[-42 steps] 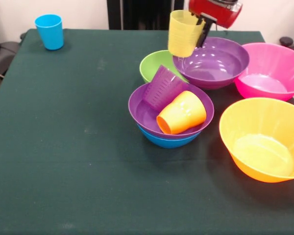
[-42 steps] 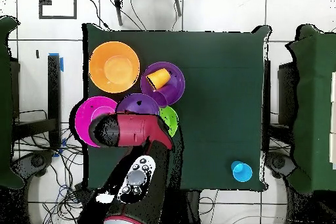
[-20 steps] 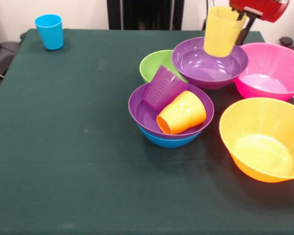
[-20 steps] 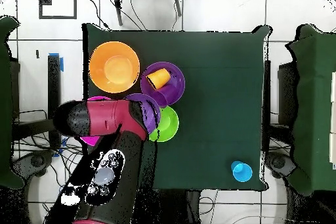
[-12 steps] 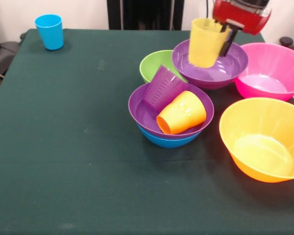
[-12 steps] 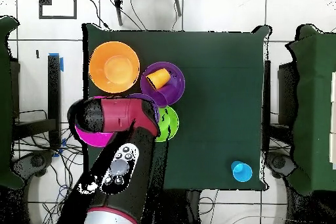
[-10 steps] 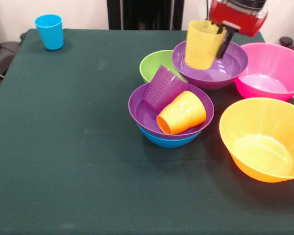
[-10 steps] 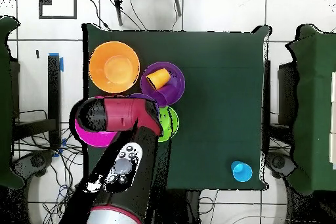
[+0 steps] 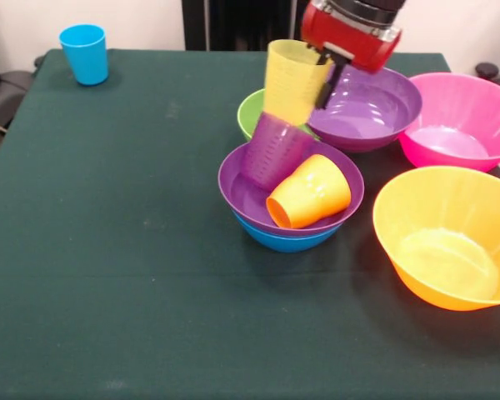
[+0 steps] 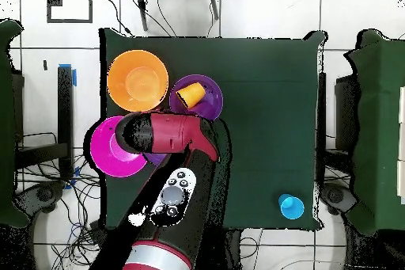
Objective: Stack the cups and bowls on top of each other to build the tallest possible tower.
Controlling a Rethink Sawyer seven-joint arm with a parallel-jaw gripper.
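My gripper (image 9: pixel 323 71) is shut on the rim of the yellow cup (image 9: pixel 293 79) and holds it upright in the air, just above the purple cup (image 9: pixel 275 152). The purple cup stands upright and tilted in a purple bowl (image 9: pixel 242 190) that is nested in the blue bowl (image 9: pixel 287 240). The orange cup (image 9: pixel 310 192) lies on its side in the same purple bowl. In the overhead view my arm (image 10: pixel 170 134) hides the gripper and the yellow cup; the orange cup (image 10: pixel 190 93) and its purple bowl (image 10: pixel 207 100) show beside it.
A green bowl (image 9: pixel 252 112) and a second purple bowl (image 9: pixel 371 112) stand behind the pile. A pink bowl (image 9: pixel 467 125) and an orange bowl (image 9: pixel 446 242) are to the right. The blue cup (image 9: pixel 85 52) stands alone at the far left corner.
My gripper has carried the yellow cup left from above the second purple bowl and lower, to above the purple cup. The purple cup has tipped a little more upright; the other things have not moved.
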